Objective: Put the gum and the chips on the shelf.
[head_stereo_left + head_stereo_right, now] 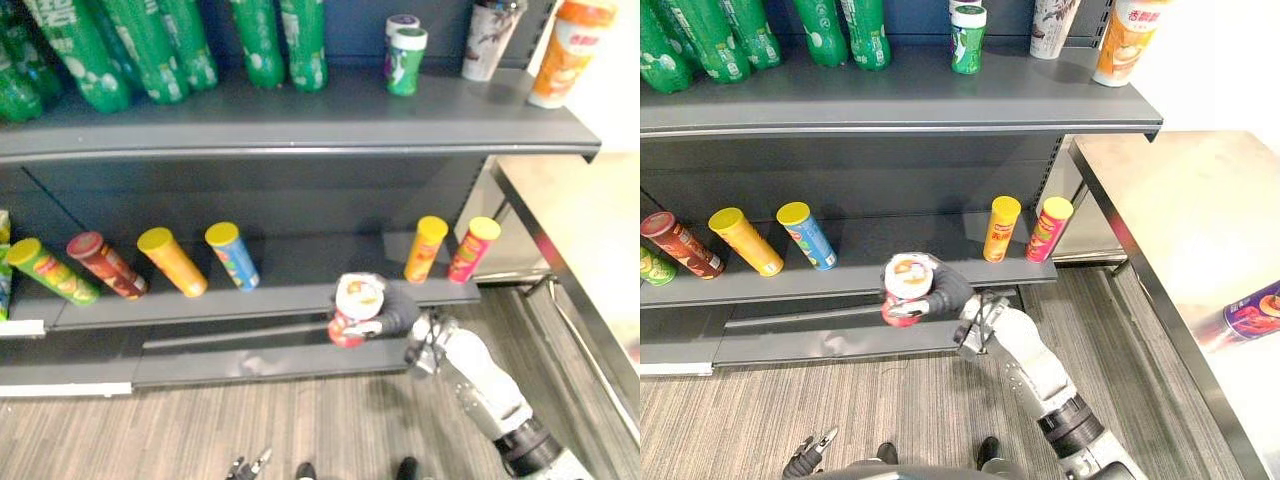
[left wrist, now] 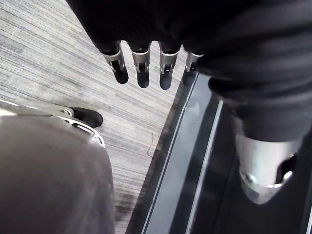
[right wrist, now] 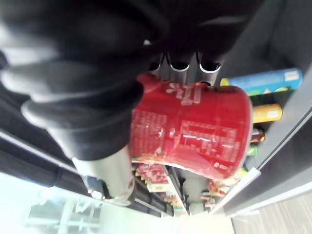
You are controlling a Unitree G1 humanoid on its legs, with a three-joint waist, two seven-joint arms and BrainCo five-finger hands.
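My right hand (image 1: 946, 290) is shut on a red gum bottle (image 1: 908, 288) with a white lid. It holds the bottle just in front of the lower shelf's front edge (image 1: 260, 300), lid towards me. Up close, the fingers (image 3: 179, 63) curl round the red bottle (image 3: 195, 131). A green gum bottle (image 1: 406, 60) stands on the top shelf (image 1: 300, 120), with a second, purple-lidded one right behind it. My left hand (image 2: 141, 68) hangs low over the carpet beside the shelf base, fingers straight and holding nothing.
Several chips cans lie on the lower shelf: yellow (image 1: 172, 262) and blue (image 1: 232, 255) at left, orange (image 1: 425, 248) and pink (image 1: 473, 248) at right. Green bottles (image 1: 150, 45) and cups (image 1: 565, 50) fill the top shelf. A steel table (image 1: 1180, 220) stands at the right.
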